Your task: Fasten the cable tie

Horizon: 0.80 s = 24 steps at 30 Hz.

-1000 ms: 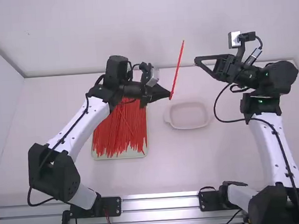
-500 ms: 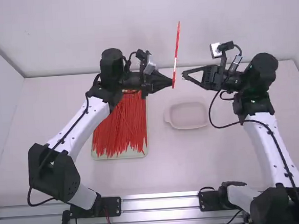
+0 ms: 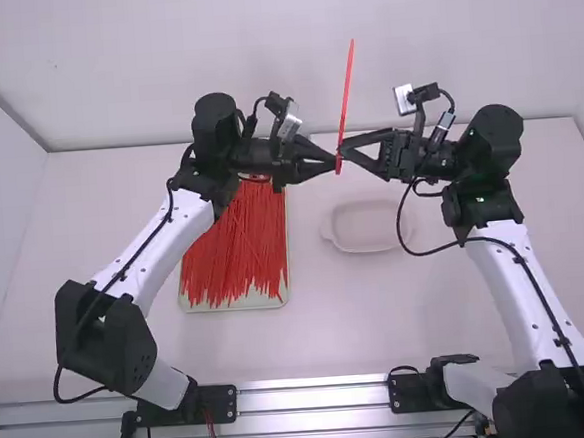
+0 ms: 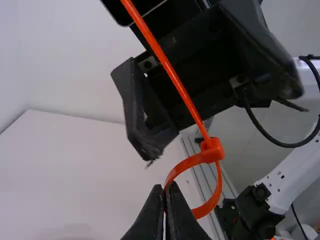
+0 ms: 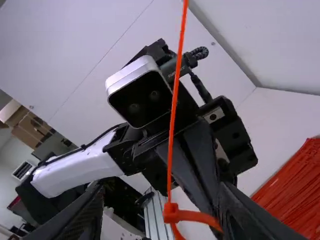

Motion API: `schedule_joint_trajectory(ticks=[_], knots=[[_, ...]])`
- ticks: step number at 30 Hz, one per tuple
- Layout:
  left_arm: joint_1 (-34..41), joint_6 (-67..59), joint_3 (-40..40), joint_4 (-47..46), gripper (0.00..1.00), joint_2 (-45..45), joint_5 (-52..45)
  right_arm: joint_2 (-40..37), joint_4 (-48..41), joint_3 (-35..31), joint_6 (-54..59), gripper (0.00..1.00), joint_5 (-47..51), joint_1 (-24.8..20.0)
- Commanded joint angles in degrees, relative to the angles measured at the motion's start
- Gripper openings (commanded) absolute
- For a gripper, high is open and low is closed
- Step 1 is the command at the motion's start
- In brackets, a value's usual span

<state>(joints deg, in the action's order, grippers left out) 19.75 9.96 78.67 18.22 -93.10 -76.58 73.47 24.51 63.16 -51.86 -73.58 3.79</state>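
Held aloft mid-table, the looped red cable tie [image 3: 345, 95] is pinched by the left gripper [image 3: 331, 163], the right gripper [image 3: 346, 155] with fingers spread around it, above a white dish [image 3: 325, 235] and a tray [image 3: 233, 305] of spare ties [image 3: 239, 245].

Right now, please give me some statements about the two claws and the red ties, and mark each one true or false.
1. The left claw is shut on the cable tie. True.
2. The tie's tail already passes through its head, making a loop. True.
3. The right claw is shut on the tail. False: it is open, the tail standing in its gap.
4. The spare ties lie in the white dish. False: they lie on the tray beside it.
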Motion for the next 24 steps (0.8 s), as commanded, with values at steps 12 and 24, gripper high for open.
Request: schedule_joint_trajectory(ticks=[12,24], knots=[[1.27,0.96,-0.33,1.36,0.02,-0.44,-1.95,-0.72,0.33,1.70,0.72,0.45,1.64,0.02],[2.40,0.98,-0.33,1.38,0.02,-0.44,-1.90,-0.72,0.31,1.70,0.83,0.03,1.64,1.75]])
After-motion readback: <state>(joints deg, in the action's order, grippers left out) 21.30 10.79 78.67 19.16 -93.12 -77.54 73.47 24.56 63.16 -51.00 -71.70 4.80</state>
